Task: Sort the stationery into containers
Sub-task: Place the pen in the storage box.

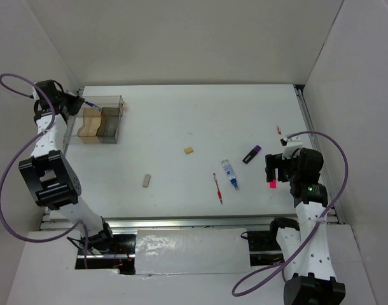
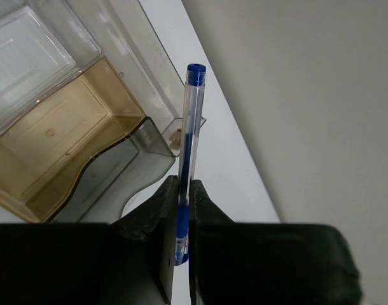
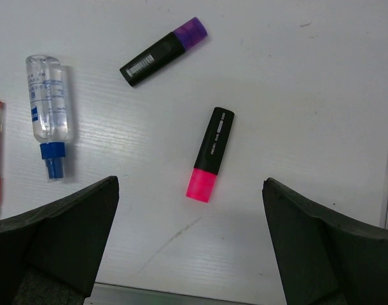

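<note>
Tan and smoke-grey inserts show through the clear box (image 1: 121, 111), which we list first, at the far left of the table (image 1: 181, 121) and split into compartments.

Item two is the blue pen (image 2: 189, 140). It is pinched low on its barrel by the left gripper (image 2: 181, 190), jaws pressed tight against it. In the wrist view its shaft crosses the corner of the grey compartment.

Loose on the right half of the table we count the red pen (image 1: 217, 188), the blue-capped tube (image 3: 48, 95), the purple marker (image 3: 162, 51) and the pink-black marker (image 3: 210, 155).

The right gripper (image 1: 273, 170) hangs above that pink-black marker with its fingers spread wide, holding nothing.

Two tan blocks lie mid-table, well apart: the near eraser (image 1: 147, 181) and the far eraser (image 1: 189, 150).
</note>
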`<state>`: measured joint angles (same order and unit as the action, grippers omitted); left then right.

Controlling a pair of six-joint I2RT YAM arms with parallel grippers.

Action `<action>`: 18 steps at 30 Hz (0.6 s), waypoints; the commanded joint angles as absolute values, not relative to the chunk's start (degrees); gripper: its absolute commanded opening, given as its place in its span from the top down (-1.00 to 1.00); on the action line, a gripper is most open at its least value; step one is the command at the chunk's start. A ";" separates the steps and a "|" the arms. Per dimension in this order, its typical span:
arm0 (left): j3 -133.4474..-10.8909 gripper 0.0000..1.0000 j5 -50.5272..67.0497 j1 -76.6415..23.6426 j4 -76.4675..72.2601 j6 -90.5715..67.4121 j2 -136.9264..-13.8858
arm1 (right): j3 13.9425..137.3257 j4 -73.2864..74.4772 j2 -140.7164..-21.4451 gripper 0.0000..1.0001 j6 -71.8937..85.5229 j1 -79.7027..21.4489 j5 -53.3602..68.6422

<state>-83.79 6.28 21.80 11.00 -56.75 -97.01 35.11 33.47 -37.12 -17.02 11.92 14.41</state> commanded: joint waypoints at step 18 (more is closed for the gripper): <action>-97.20 0.98 11.25 22.33 -2.73 -79.89 -120.84 | 35.42 32.34 -41.57 -1.00 -17.67 14.24 13.71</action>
<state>-93.67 13.02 22.94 -0.01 -78.24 -119.61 35.11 33.47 -41.25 -17.37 13.58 14.11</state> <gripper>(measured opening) 0.200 0.998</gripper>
